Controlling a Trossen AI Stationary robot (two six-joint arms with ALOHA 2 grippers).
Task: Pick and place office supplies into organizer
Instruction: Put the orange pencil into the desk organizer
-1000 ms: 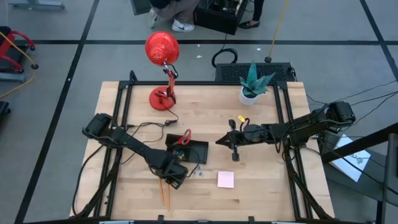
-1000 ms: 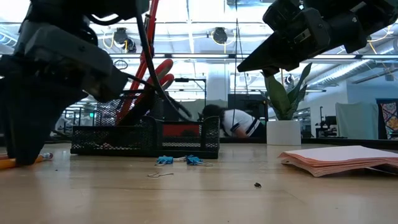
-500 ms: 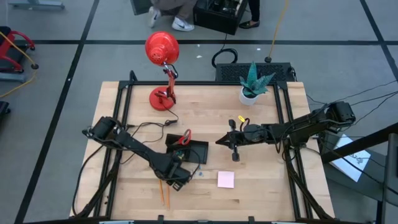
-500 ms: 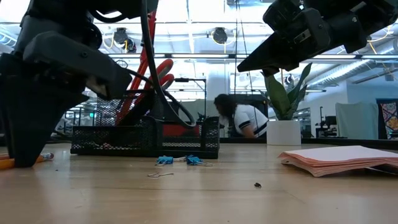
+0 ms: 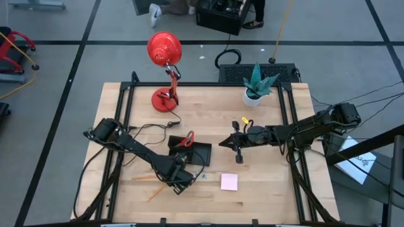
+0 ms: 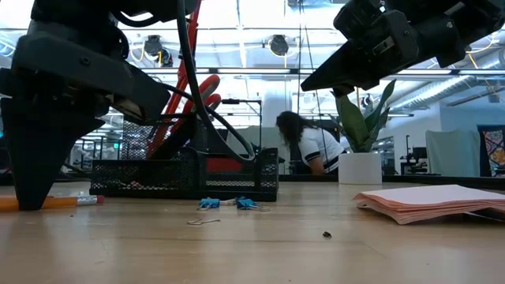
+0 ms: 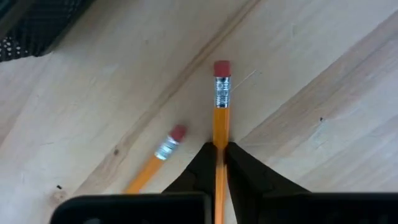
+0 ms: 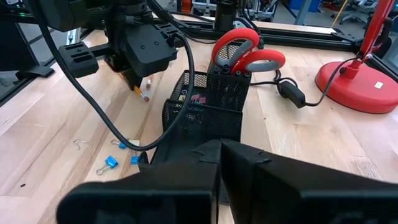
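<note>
Scissors [image 5: 187, 139] already stand in the organizer [image 5: 201, 153]. Left claw [image 7: 217, 163] is clamped on one pencil [image 7: 220, 106] at the organizer's 7 o'clock. Second pencil [image 7: 155, 158], clips [image 6: 227, 203] and sticky pad [image 5: 229, 182] remain on the table [image 5: 208, 113]. Right claw [image 5: 223, 143], together, idles at 3 o'clock.

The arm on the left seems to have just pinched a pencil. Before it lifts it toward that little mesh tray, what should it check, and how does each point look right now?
1. Pencil gripped: ok. The left hand is shut on one orange pencil, fingers on both sides of it.
2. Only one pencil caught: ok. The second pencil lies beside the fingers, apart from them.
3. Room in the organizer: cannot tell. The red-handled scissors already stand in it; the free space is not clear.
4. Path to the tray: ok. Only the second pencil and the blue clips lie nearby, flat on the table.
5. Other arm out of the way: ok. The right hand, shut and empty, hovers beside the organizer.
</note>
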